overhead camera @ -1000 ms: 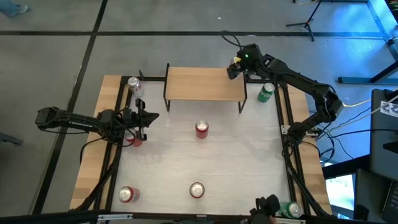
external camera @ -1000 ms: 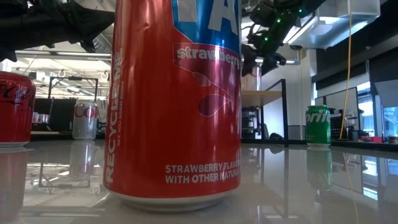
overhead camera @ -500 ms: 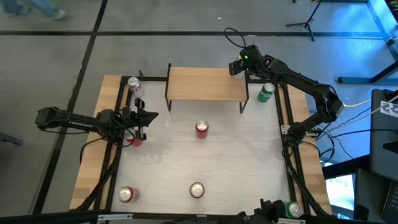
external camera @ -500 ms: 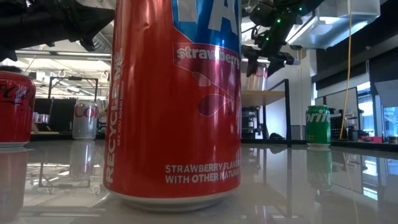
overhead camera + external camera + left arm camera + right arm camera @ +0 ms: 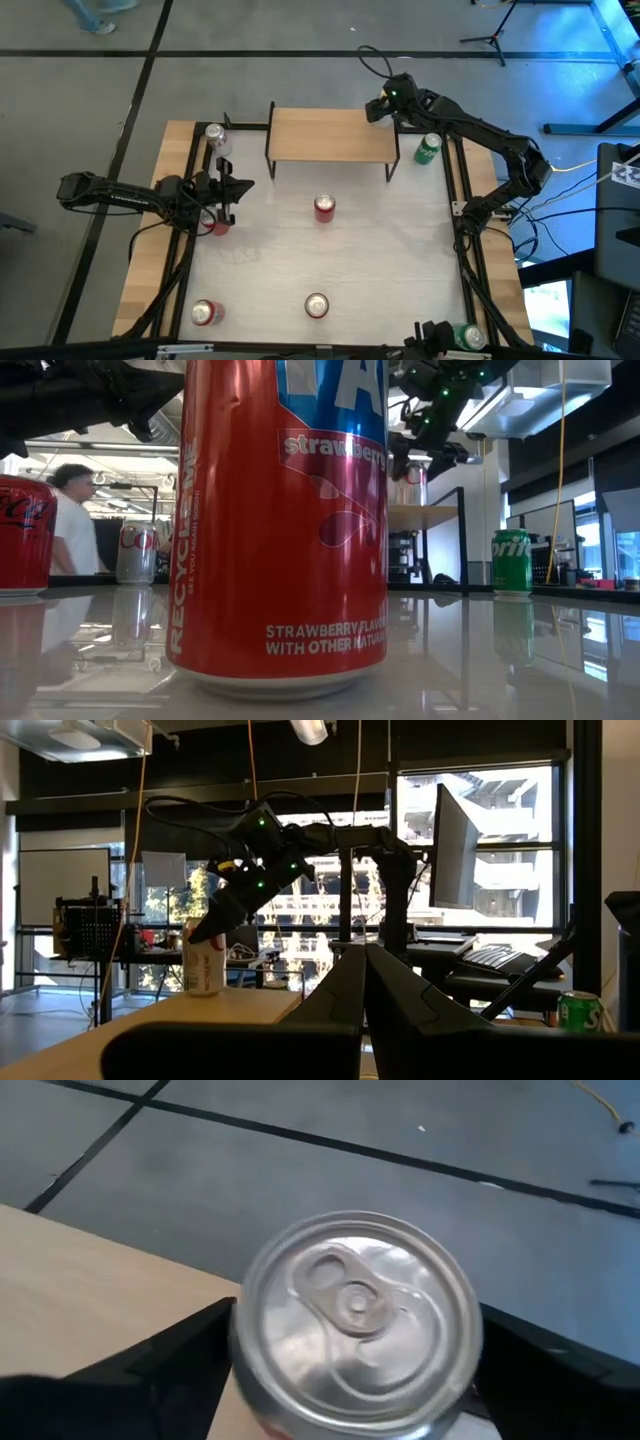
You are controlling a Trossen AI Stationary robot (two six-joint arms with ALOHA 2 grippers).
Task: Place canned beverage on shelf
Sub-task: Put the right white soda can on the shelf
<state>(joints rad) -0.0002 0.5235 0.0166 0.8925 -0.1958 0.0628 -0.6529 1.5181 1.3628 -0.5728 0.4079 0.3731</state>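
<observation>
A silver-topped beverage can (image 5: 358, 1318) stands upright at the far right corner of the shelf (image 5: 330, 137), on its light-wood top. The right gripper (image 5: 381, 104) is directly over it with a dark finger on either side, though whether they clasp the can or have let go cannot be told. The corner spot probably leaves the rest of the top free for more cans. The left gripper (image 5: 238, 187) waits, fingers pressed together, at the left edge of the white table (image 5: 390, 250); a red can (image 5: 217, 223) lies just below it. Other cans stand well apart: a red strawberry soda can (image 5: 324, 207) mid-table, a green Sprite can (image 5: 428, 148) just right of the shelf, a silver can (image 5: 215, 136) to its left. Beyond the table a person (image 5: 72, 520) in a white shirt passes
</observation>
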